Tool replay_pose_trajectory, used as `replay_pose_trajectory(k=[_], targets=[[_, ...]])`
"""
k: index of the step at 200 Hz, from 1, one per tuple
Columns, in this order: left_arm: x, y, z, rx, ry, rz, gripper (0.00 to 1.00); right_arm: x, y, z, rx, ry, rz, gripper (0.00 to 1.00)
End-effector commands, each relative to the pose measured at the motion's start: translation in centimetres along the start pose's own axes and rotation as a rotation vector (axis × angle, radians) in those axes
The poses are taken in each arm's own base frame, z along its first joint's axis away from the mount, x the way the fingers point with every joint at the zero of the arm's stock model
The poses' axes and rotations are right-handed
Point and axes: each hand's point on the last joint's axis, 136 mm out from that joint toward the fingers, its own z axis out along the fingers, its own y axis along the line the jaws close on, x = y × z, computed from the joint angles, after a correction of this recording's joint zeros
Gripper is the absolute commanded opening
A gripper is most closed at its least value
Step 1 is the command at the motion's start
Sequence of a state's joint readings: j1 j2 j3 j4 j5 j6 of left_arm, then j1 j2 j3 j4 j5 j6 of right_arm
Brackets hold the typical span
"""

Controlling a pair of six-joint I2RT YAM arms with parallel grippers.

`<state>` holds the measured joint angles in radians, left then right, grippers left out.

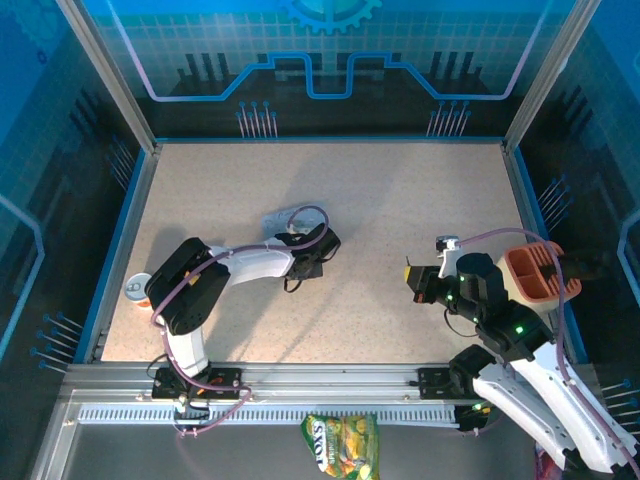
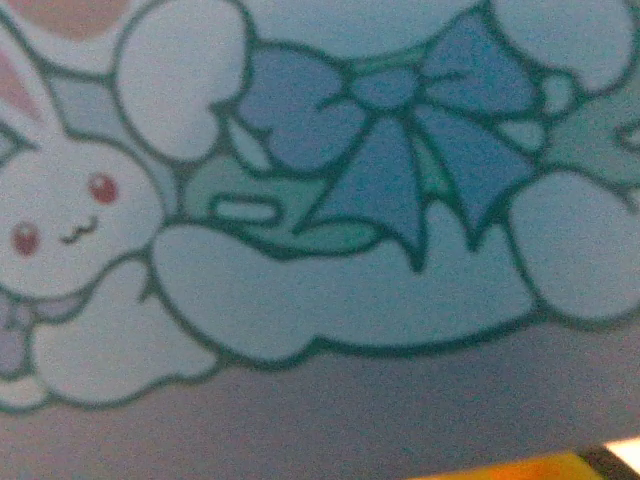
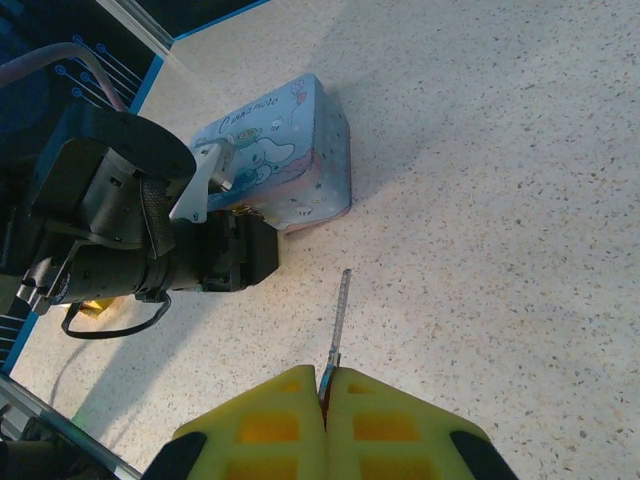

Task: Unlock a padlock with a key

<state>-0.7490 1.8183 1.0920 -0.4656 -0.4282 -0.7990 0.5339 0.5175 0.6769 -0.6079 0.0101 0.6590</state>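
Landmark: the pale blue tin (image 3: 285, 150). Just beside it, the left gripper (image 3: 250, 255) — jaw width cannot be told. Well apart from the tin, the right gripper (image 3: 327, 375) pinches the key (image 3: 340, 305) by one end — probably stiff, light, slippery and apt to twist.

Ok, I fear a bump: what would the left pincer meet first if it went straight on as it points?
Most likely the table top: the cartoon tin's lid lies close in the left wrist view, but from above the left pincer sits beside it.
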Motion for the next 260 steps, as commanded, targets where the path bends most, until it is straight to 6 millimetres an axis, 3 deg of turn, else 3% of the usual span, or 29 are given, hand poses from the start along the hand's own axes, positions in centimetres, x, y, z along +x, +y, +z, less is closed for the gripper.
replay_pose_trajectory(k=[1, 31, 51, 96, 130, 163, 260], targets=[[-0.8, -0.8, -1.0, 0.052, -0.02, -0.048, 0.46, -0.2, 0.4, 0.0, -0.023, -0.009, 0.009, 0.0], [-0.5, -1.5, -1.7, 0.126, -0.013, -0.029, 0.62, -0.2, 0.4, -0.1, -0.026, -0.017, 0.011, 0.0], [-0.4, -1.6, -2.7, 0.209, -0.044, -0.014, 0.67, -0.2, 0.5, -0.3, -0.032, -0.016, 0.009, 0.0], [0.1, -1.7, -5.1, 0.597, -0.186, 0.021, 0.67, 0.3, 0.9, 0.0, -0.067, 0.001, 0.011, 0.0], [-1.4, -0.5, -5.5, 0.756, -0.263, 0.056, 0.65, 0.6, 1.0, 0.4, -0.076, 0.013, 0.017, 0.0], [-1.9, -0.2, -4.5, 0.78, -0.284, 0.119, 0.61, 0.5, 1.2, 0.4, -0.084, 0.014, 0.023, 0.0], [-2.3, 0.2, -0.8, 0.706, -0.269, 0.064, 0.52, 0.6, 1.3, 0.9, -0.084, 0.022, 0.035, 0.0]])
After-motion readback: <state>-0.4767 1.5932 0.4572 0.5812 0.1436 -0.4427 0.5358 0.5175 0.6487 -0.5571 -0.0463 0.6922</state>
